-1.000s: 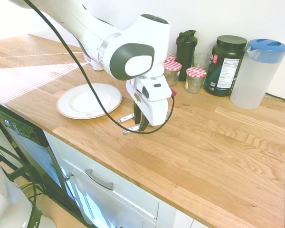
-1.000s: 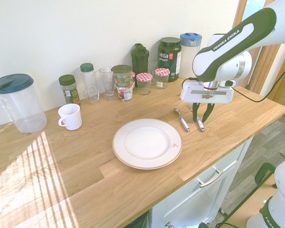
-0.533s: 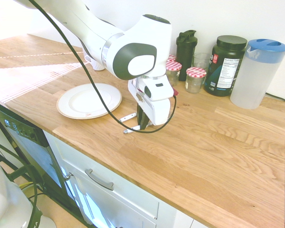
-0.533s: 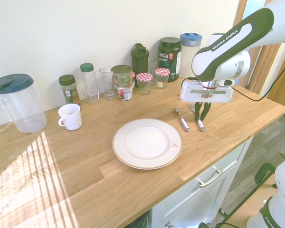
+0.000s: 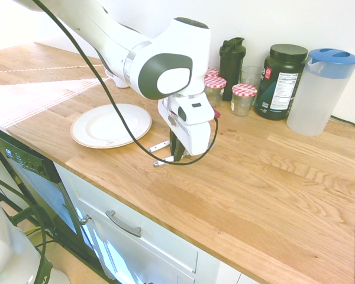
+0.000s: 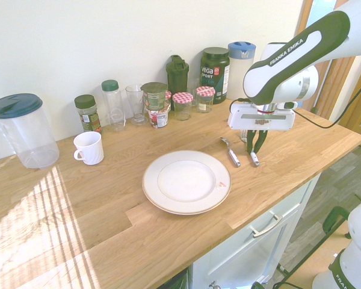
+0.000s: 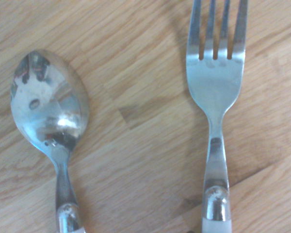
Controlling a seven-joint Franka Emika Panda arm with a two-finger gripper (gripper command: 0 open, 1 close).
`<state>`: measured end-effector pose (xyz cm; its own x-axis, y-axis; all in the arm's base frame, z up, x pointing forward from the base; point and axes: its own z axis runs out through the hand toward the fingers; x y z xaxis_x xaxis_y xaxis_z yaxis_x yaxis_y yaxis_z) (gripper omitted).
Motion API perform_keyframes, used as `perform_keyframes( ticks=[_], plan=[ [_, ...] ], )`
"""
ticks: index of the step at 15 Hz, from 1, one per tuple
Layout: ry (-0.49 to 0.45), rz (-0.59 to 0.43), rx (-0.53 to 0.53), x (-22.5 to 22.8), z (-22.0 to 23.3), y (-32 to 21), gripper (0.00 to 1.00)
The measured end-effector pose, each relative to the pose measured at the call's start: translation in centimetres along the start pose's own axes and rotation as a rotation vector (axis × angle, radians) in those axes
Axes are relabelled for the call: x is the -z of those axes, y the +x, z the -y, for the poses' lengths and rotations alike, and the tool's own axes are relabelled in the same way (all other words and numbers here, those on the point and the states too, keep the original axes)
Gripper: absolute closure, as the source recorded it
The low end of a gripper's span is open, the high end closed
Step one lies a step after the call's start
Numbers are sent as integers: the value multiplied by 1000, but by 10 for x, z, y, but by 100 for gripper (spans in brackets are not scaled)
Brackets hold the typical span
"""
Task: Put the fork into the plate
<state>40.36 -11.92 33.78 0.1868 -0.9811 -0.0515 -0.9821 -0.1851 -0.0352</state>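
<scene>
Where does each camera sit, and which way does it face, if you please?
First exterior view: above the counter's front side, facing down toward the wall; the plate is left of centre, and the arm enters from upper left.
Second exterior view: also high on the front side, but from the plate's other side; the dark-lidded pitcher shows nearest the left, and the arm enters from upper right, its claw shut on the fork.
Wrist view: on the wrist, facing the spoon and fork closely.
Both exterior views share the plate and jars.
</scene>
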Motion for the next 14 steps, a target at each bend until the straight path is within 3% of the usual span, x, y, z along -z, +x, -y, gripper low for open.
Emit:
perform_keyframes(
  ticks=[8,14],
  plan=[
    [56,-117,4,81,-16,-67,100],
    [38,-212,89,92,28,-166,100]
  ],
)
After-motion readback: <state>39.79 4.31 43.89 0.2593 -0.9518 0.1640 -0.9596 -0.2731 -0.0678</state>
